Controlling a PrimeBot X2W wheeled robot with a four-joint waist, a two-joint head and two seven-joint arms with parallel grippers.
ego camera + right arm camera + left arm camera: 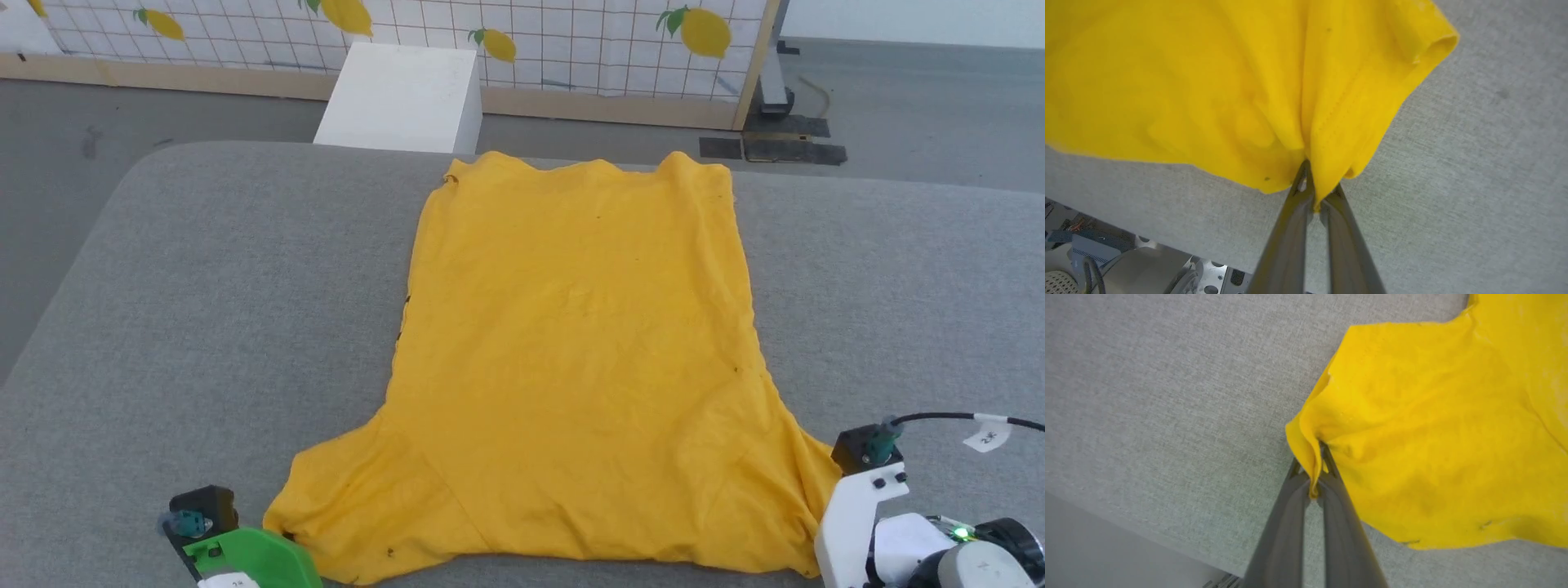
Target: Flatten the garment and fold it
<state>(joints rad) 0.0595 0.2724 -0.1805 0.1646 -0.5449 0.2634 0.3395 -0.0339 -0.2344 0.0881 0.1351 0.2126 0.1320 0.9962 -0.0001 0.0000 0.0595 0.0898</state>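
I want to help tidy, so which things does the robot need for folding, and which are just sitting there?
For the job: yellow t-shirt; left gripper and right gripper, pinching its near corners; grey padded surface under it.
Just lying about: white box; lemon-print screen.

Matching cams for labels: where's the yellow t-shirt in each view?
Head view: the t-shirt lies spread across the centre, sleeves at the near edge.
Left wrist view: upper right, a sleeve corner pinched by the left gripper.
Right wrist view: top, left to centre, a fold pinched by the right gripper.
Shared landmark: the grey fabric surface under it.
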